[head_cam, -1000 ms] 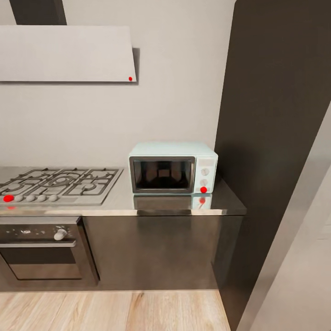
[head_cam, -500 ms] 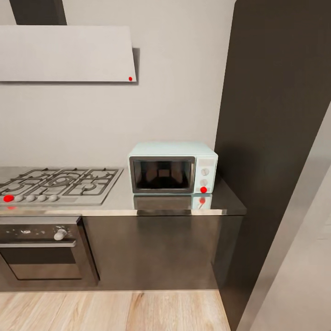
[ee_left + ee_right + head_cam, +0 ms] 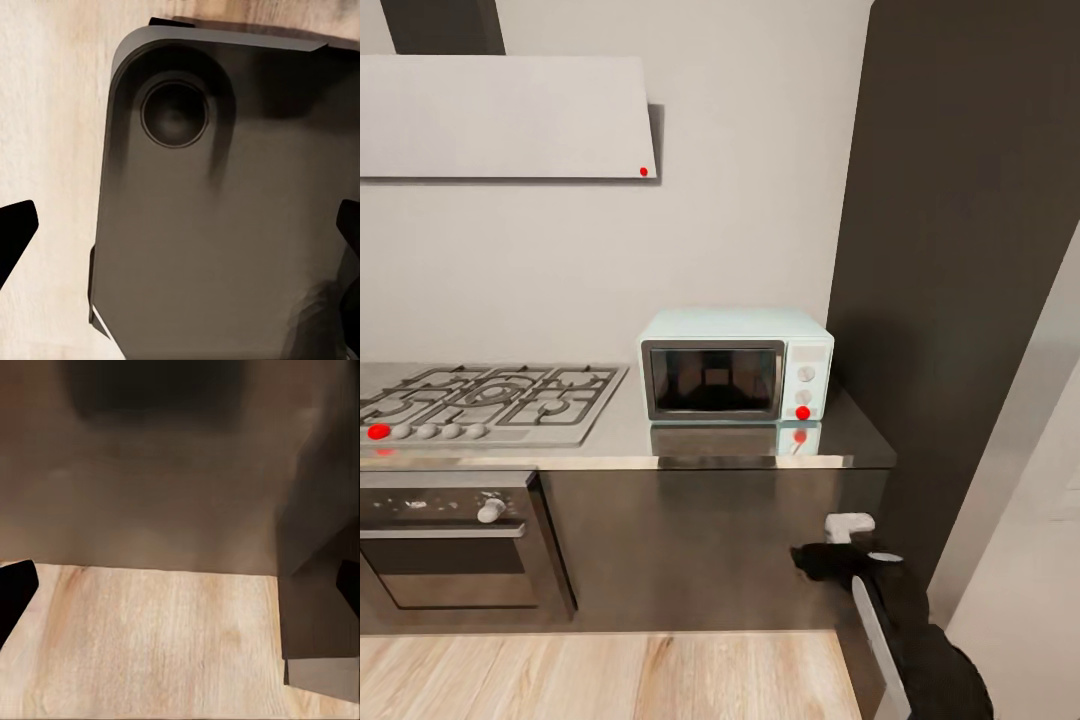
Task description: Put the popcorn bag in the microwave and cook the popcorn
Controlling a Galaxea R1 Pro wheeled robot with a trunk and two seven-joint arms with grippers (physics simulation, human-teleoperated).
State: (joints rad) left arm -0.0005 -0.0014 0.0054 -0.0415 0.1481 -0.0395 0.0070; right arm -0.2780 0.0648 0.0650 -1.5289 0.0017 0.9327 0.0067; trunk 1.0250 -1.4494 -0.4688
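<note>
Worktop point(image 3: 620, 440): long grey metallic slab running along a grey wall, dark brown cabinet fronts point(image 3: 690, 550) sitting beneath it, light wood floor point(image 3: 600, 675) lying in front.

Gas hob point(image 3: 485, 400): sitting set into the worktop toward the left, a row of knobs along its front edge, the leftmost showing red.

Hood point(image 3: 500, 115): white, slanted, hanging on the wall above the hob, carrying a small red dot at its lower right corner.

Oven point(image 3: 450, 545): black, steel handle, sitting under the hob.

Tall dark cabinet point(image 3: 960, 260): standing just beside the right end of the worktop.

Microwave point(image 3: 735, 365): pale blue, standing on the worktop near its right end, door closed; two white knobs and a red light point(image 3: 802, 412) showing on its right panel. A dim shape is showing behind the dark glass, too unclear to identify; the popcorn bag cannot be placed.

Right hand point(image 3: 830, 560): showing low at the right in the head view, in front of the cabinet fronts below the worktop edge; in the right wrist view its fingertips point(image 3: 16, 589) are standing wide apart, released, with floor and cabinet base between them.

Left hand point(image 3: 180, 240): fingertips point(image 3: 15, 229) standing wide apart, released, over the robot's dark base point(image 3: 225, 210) and the floor.
</note>
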